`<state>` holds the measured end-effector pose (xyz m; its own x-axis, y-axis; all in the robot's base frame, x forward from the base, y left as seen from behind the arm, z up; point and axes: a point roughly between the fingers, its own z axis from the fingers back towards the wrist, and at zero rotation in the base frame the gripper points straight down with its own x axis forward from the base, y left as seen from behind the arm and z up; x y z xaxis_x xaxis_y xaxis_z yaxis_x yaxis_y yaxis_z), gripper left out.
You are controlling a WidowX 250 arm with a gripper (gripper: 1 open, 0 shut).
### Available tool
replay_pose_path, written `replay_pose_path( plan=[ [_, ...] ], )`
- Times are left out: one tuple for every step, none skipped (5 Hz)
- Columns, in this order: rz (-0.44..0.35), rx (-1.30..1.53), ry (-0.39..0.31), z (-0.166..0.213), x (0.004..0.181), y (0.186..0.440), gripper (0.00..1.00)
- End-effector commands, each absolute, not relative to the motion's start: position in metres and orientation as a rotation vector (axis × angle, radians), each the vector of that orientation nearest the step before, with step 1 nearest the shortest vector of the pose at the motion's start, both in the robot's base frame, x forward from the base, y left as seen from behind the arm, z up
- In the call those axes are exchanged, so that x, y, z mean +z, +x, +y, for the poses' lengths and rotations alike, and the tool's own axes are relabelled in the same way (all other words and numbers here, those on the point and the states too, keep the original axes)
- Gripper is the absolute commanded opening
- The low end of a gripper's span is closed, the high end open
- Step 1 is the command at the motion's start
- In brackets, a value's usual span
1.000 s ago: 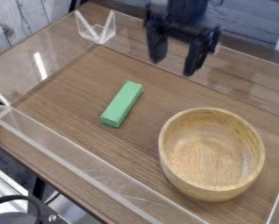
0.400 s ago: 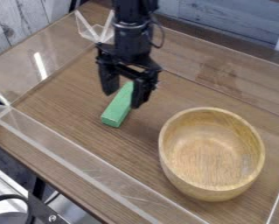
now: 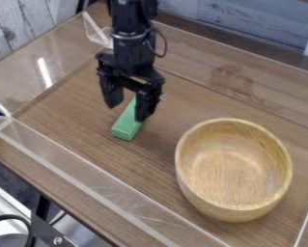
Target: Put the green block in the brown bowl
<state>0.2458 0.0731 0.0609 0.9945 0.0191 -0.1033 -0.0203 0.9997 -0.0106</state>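
- Toward nine o'clock and slightly toward six, the gripper had shifted since the earlier frame, while the green block and brown bowl had kept their places.
- Bare wood lay between the block and the bowl, which sat at four o'clock from the block, well apart from it.
- More open surface spread toward nine o'clock from the block; the surface's edge slanted past at seven o'clock, near dark cables.
- The block lay flat on the surface, its long axis running from one o'clock to seven.
- Wide apart, the gripper's jaws stood over the block, one at either side in the view; whether they touched it could not be told.
- Plain, matte green covered the narrow, straight-sided block, its upper part partly hidden by the gripper.
- The round bowl was light tan, with a thick rim.
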Motion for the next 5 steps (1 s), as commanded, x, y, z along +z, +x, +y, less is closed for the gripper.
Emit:
replay_pose_path(
  plan=[
    [0.052,0.025,-0.013,0.0762,0.0633,0.2542,1.0],
    [0.041,0.026,-0.027,0.0751,0.0594,0.2566,1.0],
    [0.028,0.034,-0.043,0.0744,0.0587,0.2575,1.0],
    [0.02,0.04,-0.056,0.0734,0.0599,0.2579,1.0],
    [0.015,0.046,-0.065,0.0729,0.0606,0.2589,1.0]
  ],
)
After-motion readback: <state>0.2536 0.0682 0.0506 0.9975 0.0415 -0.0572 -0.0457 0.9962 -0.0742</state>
